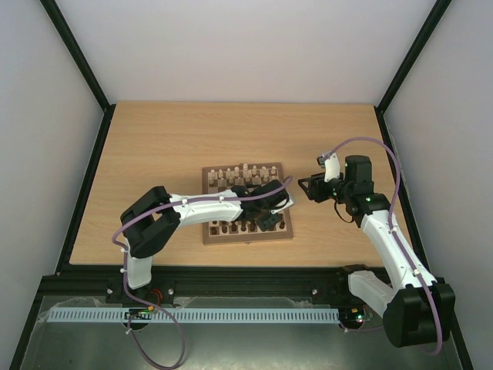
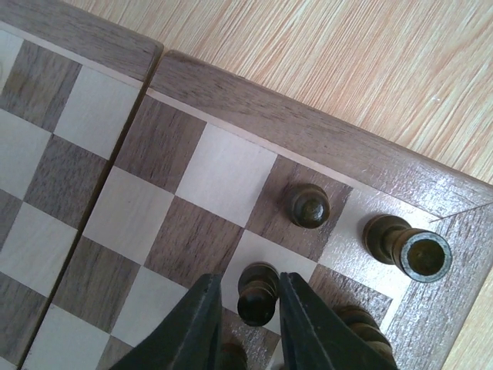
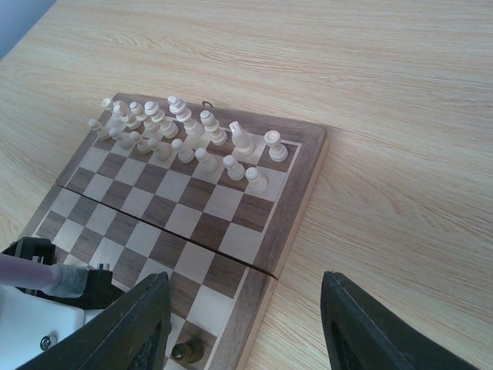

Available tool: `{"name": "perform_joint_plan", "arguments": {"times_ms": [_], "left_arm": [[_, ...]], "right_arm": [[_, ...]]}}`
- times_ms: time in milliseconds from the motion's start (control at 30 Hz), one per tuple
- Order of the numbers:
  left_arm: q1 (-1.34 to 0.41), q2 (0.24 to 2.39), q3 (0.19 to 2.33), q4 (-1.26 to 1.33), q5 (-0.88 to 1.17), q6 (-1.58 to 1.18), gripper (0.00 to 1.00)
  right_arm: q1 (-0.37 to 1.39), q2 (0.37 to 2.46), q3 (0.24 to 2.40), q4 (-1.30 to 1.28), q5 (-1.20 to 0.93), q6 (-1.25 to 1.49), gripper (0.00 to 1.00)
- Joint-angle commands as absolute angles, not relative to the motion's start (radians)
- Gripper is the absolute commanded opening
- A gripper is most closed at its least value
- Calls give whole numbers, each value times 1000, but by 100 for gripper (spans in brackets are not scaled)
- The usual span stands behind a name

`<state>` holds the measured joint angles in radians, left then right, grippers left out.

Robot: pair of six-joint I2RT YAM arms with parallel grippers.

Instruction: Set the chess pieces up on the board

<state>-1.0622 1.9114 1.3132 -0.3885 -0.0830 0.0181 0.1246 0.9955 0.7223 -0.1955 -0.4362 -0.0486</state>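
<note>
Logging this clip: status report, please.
Left gripper slightly open around dark pawn. Right gripper open, empty, beside board. Cream pieces in rows; dark rook close by.

The left arm (image 1: 192,206) and right arm (image 1: 385,239) have white links, black joints, lilac cables (image 1: 400,179) and black claw fingers (image 2: 199,324).

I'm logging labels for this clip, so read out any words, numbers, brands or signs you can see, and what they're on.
None to read. The board shows only plain squares and a bare border; the chess pieces, the table, the left arm and the right arm carry no legible print in any view.
</note>
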Motion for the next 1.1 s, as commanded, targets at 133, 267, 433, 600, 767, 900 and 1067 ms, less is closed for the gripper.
{"name": "perform_joint_plan", "arguments": {"times_ms": [133, 267, 433, 600, 767, 900, 1067], "left_arm": [[-1069, 1853, 1359, -440, -159, 0, 36], [-1059, 1769, 1361, -478, -211, -1, 40], [-1020, 1638, 1344, -542, -262, -16, 46], [-941, 1457, 1309, -559, -324, -52, 92], [-797, 1251, 1197, -485, -350, -130, 99], [-712, 1080, 1034, -341, -367, -132, 99], [-703, 1008, 970, -278, -416, -137, 99]], "right_arm": [[121, 988, 719, -198, -496, -50, 56], [121, 975, 723, -193, -483, -54, 60], [121, 970, 801, -212, -447, -54, 67], [121, 976, 944, -277, -320, 41, 98], [121, 963, 1033, -301, -249, 147, 99], [121, 889, 984, -239, -142, 216, 99], [120, 826, 943, -208, -124, 211, 99]]}}
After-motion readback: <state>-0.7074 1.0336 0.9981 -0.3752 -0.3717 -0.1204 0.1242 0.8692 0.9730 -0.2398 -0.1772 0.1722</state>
